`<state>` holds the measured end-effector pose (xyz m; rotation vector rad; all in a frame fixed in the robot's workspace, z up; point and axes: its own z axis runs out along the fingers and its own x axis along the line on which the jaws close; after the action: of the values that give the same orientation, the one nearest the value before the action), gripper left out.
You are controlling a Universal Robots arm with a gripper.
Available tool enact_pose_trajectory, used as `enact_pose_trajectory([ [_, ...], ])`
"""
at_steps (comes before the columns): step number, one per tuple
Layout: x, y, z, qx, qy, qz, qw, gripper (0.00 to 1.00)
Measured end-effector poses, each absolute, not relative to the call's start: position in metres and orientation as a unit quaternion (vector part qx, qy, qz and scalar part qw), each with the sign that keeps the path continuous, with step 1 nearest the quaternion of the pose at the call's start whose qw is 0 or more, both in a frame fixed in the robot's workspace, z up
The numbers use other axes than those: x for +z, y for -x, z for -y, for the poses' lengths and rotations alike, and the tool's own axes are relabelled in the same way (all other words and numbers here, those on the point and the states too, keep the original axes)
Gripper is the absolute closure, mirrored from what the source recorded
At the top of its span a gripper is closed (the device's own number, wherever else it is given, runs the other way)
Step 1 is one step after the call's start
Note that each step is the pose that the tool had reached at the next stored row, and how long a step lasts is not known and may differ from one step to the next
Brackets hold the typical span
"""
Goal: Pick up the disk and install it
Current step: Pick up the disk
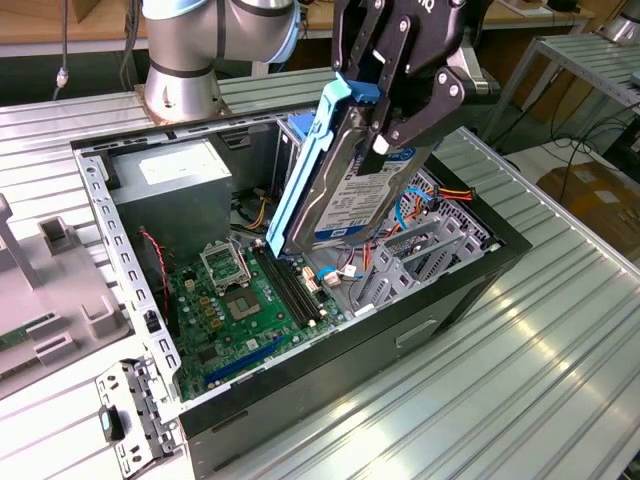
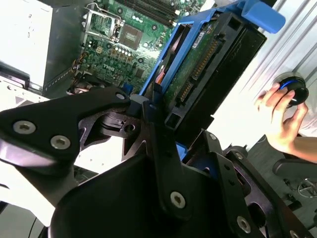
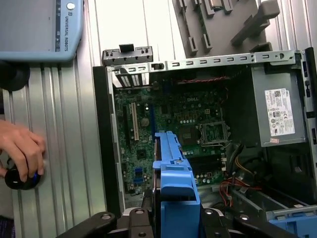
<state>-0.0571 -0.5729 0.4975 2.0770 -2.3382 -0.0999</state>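
At the exterior view's left a grey moulded fixture [image 1: 50,290] is seen lying on the ribbed metal table [image 1: 530,350]; just beside it the open computer case [image 1: 105,215] is laid on the table, with the grey power supply [image 1: 170,180] and the green motherboard [image 1: 235,305] exposed within; above the middle of the case the disk [image 1: 345,190] is held clear of the board and steeply tilted, its blue carrier rail turned toward the exterior view's left; the gripper [image 1: 372,115] is closed narrowly on the disk's upper end; lower and further right the metal drive cage [image 1: 420,255] is seen, the disk not seated in it; in both wrist views a person's hand [image 2: 280,116] [image 3: 22,148] is shown resting on a small dark knob [image 2: 292,91], well apart from the case.
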Motion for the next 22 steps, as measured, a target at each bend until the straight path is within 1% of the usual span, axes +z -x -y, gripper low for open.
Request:
enact_pose_trajectory([
  [3,0.497,0.047,0.573,-0.032,-0.664,0.747,0.007,0.64],
  [5,0.497,0.016,0.576,-0.033,-0.664,0.747,0.008,0.64],
  [22,0.497,-0.007,0.578,-0.034,-0.664,0.747,0.008,0.64],
])
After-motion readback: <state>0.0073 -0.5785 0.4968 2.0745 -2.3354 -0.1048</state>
